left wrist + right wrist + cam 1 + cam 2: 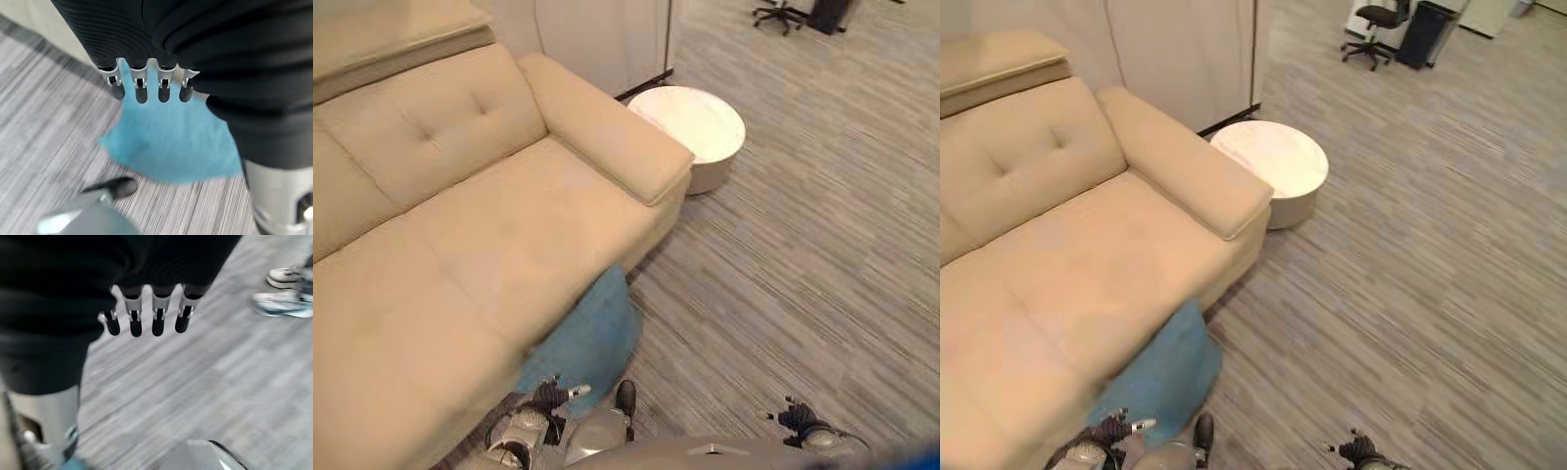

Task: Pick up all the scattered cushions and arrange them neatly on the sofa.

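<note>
The blue cushion (585, 338) leans on the floor against the sofa (460, 245) front, lower centre. The left hand (551, 395), fingers relaxed and empty, hangs just over it; it should grasp the top edge firmly. The right hand (795, 417) hangs released, lower right.

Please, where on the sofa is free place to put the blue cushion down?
The whole sofa seat is bare, from the tufted backrest to the front edge, up to the armrest beside the round white table. It is crowded only low at the sofa front, where the blue cushion leans, near the left robot hand.
</note>
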Robot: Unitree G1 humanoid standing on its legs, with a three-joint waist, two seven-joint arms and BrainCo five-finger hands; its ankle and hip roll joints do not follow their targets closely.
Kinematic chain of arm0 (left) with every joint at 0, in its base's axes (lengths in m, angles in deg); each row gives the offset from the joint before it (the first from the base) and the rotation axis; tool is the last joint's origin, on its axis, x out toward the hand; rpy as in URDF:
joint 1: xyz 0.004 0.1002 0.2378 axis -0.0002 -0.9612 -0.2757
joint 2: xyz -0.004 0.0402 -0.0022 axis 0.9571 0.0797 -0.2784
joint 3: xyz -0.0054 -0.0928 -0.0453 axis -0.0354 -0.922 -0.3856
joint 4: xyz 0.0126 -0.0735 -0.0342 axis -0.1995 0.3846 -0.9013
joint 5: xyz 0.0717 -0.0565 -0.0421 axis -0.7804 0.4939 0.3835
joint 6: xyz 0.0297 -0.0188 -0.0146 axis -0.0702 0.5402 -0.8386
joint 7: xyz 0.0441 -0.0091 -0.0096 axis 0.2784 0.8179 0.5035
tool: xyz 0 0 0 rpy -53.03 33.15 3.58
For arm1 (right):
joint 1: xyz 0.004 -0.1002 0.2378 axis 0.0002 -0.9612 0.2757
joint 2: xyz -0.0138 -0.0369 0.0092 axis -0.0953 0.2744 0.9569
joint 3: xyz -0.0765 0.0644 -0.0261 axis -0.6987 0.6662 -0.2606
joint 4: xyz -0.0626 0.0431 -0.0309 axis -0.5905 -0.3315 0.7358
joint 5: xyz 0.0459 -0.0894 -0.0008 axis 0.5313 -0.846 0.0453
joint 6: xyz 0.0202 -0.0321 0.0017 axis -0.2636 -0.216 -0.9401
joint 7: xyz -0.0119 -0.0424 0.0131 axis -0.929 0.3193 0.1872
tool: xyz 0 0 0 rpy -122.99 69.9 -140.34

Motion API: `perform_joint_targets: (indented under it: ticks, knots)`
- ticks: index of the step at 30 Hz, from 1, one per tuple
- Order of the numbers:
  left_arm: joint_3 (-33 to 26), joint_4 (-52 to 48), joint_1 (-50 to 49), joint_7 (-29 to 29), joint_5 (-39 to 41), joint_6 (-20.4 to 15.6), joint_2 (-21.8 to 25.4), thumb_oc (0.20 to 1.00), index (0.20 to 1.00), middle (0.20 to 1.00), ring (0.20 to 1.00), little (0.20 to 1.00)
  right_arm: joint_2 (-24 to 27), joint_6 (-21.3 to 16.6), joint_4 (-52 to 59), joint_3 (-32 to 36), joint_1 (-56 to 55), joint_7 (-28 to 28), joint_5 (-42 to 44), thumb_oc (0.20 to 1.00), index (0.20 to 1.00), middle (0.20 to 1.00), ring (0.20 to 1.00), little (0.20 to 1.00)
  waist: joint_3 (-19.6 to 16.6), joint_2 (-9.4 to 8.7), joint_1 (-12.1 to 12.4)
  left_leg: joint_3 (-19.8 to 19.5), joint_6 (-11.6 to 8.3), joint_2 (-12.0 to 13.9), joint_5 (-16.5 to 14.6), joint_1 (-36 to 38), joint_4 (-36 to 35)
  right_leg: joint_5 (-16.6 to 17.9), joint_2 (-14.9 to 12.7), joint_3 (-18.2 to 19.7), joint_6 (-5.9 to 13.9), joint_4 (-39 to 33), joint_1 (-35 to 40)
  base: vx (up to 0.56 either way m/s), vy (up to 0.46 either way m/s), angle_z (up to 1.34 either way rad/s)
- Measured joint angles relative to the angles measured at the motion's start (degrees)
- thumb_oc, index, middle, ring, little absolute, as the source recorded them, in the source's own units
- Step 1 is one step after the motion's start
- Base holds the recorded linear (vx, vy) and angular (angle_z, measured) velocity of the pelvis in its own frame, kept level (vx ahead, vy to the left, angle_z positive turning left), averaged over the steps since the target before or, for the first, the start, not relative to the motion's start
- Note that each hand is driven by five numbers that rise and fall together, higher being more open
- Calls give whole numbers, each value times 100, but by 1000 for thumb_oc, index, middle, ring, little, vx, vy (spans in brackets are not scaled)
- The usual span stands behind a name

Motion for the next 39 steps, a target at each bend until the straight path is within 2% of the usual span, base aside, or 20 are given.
perform_joint_targets:
  ticks: [2,4,5,7,9,10,11,15,19,20,21,22,23,24,26,28,30,32,33,39]
  knots:
    - [87,-29,-26,-2,-2,4,-62,1000,1000,1000,1000,1000,45,-13,26,-5,65,9,-3,1000,1000,1000,1000,1000,67,209,-78,-460,-125,32,14,208,-20,-15,304,42,-109,-647,-175,167,-117,127]
    - [88,-60,2,0,-2,-32,-78,1000,1000,1000,1000,1000,21,-8,8,-8,18,1,0,1000,1000,1000,1000,1000,94,193,-62,-990,-264,-35,-1,264,-86,219,545,271,-218,-1957,-380,178,-136,139]
    - [90,-50,-15,-1,-3,-32,-83,1000,1000,1000,1000,1000,23,-9,13,-9,22,1,2,1000,1000,1000,1000,1000,102,200,-83,-1217,-303,-40,-13,290,-96,414,704,511,-270,-2440,-459,188,-118,132]
    - [88,74,-43,0,-7,-32,-87,1000,1000,1000,1000,1000,19,-14,44,-39,49,2,3,1000,1000,1000,1000,1000,96,183,-227,-1786,-366,-57,-66,298,-84,815,1110,1645,-199,-3237,-515,166,-111,144]
    - [92,217,-105,1,-9,-33,-73,1000,1000,1000,1000,1000,11,-5,-20,-22,109,6,6,1000,1000,1000,1000,1000,122,63,-252,-2238,-454,-173,-101,414,-76,1315,1136,2004,-249,-3619,-486,139,-141,141]
    - [91,220,-187,1,-11,-38,-69,1000,1000,1000,1000,1000,10,-8,-47,-13,87,6,9,1000,1000,1000,1000,1000,85,-23,-288,-2427,-552,-226,-207,504,-81,1582,1064,1967,-395,-3641,-383,150,-209,131]
    - [92,215,-321,-2,-14,-43,-117,1000,1000,1000,1000,1000,35,-11,-66,31,128,11,11,1000,1000,1000,1000,1000,51,57,-227,-2522,-742,-108,-408,550,88,1881,1122,1602,-778,-3835,-108,153,-213,114]
    - [92,172,-377,-1,-20,-48,-143,1000,1000,1000,1000,1000,45,-55,-32,5,295,9,10,1000,1000,1000,1000,1000,0,168,-187,-2558,-1008,177,-467,453,298,1940,1364,888,-1030,-4421,443,58,-235,92]
    - [321,154,-204,-10,-10,-73,-220,1000,1000,1000,1000,1000,250,-144,222,-33,369,16,10,1000,1000,1000,1000,1000,101,185,-60,-2710,-1370,128,-304,-14,671,1806,1467,343,-1143,-4417,448,-77,-125,115]
    - [327,123,-124,-14,-6,-95,-224,1000,1000,1000,1000,1000,304,-135,233,-29,325,14,10,1000,1000,1000,1000,1000,179,142,-59,-2645,-1586,27,-141,-258,822,1748,1415,363,-1188,-4402,392,-174,-25,176]
    - [321,51,-14,-12,-7,-73,-210,1000,1000,1000,1000,1000,374,-133,224,-28,267,6,8,1000,1000,1000,1000,1000,283,127,-52,-2173,-1590,46,-39,-429,817,1730,1356,155,-1312,-4402,321,-124,-11,162]
    - [306,50,-52,-5,0,-60,-203,1000,1000,1000,1000,1000,413,-132,242,-10,283,9,9,1000,1000,1000,1000,1000,306,109,-75,-1261,-1482,263,-108,-558,853,1786,1316,-102,-1613,-4396,235,-126,-4,134]
    - [294,41,-18,7,-5,-54,-133,1000,1000,1000,1000,1000,440,-143,309,-3,271,12,7,1000,1000,1000,1000,1000,343,85,-145,55,-1353,686,-202,-655,982,1785,1281,-268,-1696,-4438,216,-51,19,99]
    - [289,39,-7,7,-9,-55,-93,1000,1000,1000,1000,1000,420,-137,301,1,319,13,8,1000,1000,1000,1000,1000,366,51,-225,689,-1355,993,-279,-627,1133,1780,1250,-303,-1657,-4438,174,-41,39,72]
    - [250,55,25,-2,-34,-50,-24,1000,1000,1000,1000,1000,404,-171,292,-3,283,11,8,1000,1000,1000,1000,1000,421,-63,-340,1016,-1435,1206,-366,-418,1223,1786,1052,-583,-1601,-4435,152,35,78,58]
    - [221,51,41,3,-83,-52,-89,1000,1000,1000,1000,1000,421,-163,184,38,133,13,9,1000,1000,1000,1000,1000,398,-15,-578,1123,-1432,1270,-387,89,741,1604,918,-738,-1203,-4448,177,113,135,77]
    - [212,38,-15,-12,-109,-57,-265,1000,1000,1000,1000,1000,452,-91,21,53,39,0,10,1000,1000,1000,1000,1000,245,342,-596,1068,-1210,1346,-553,524,25,1387,1014,-963,-755,-4322,95,110,126,32]
    - [205,-54,-79,-20,-111,-54,-175,1000,1000,1000,1000,1000,175,-64,-51,115,-159,-63,9,1000,1000,1000,1000,1000,127,229,-558,932,-1254,1227,-453,706,-268,1292,704,-929,-713,-3314,-318,86,127,42]
    - [203,-51,-208,-31,-110,-53,-136,1000,1000,1000,1000,1000,115,-66,-45,112,-245,-69,8,1000,1000,1000,1000,1000,-24,76,-520,906,-1230,1144,-470,707,-197,1359,660,-869,-714,-3327,-334,72,180,17]
    - [195,-35,-425,-70,-107,-36,-44,1000,1000,1000,1000,1000,119,-99,134,95,-345,-64,6,1000,1000,1000,1000,1000,-148,-79,-360,937,-892,835,-528,586,-49,1831,452,-774,-580,-3822,-201,16,152,-4]
